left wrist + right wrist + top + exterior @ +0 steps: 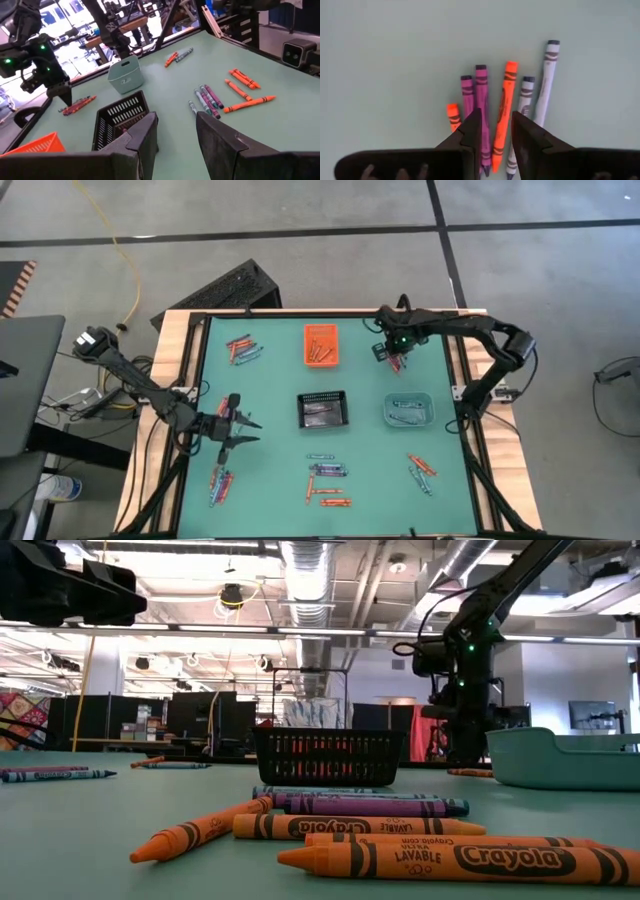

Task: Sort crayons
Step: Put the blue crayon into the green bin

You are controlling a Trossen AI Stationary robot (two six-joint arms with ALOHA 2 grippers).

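Observation:
My right gripper [393,358] points down, open, low over a small cluster of crayons [504,107] at the table's far right. An orange crayon [503,117] lies along the gap between its fingers, with purple crayons [481,95] on one side and pale ones [544,80] on the other; all lie flat on the green mat. Whether the fingertips touch any crayon, I cannot tell. My left gripper [243,430] hangs level and open above the mat's left half, left of the black mesh bin [323,410], with nothing between its fingers [150,132].
An orange bin [321,345] stands at the far middle and a teal bin [409,409] at the right. More crayons lie in groups at the far left [243,348], near left [219,483], near middle [327,480] and near right [421,471].

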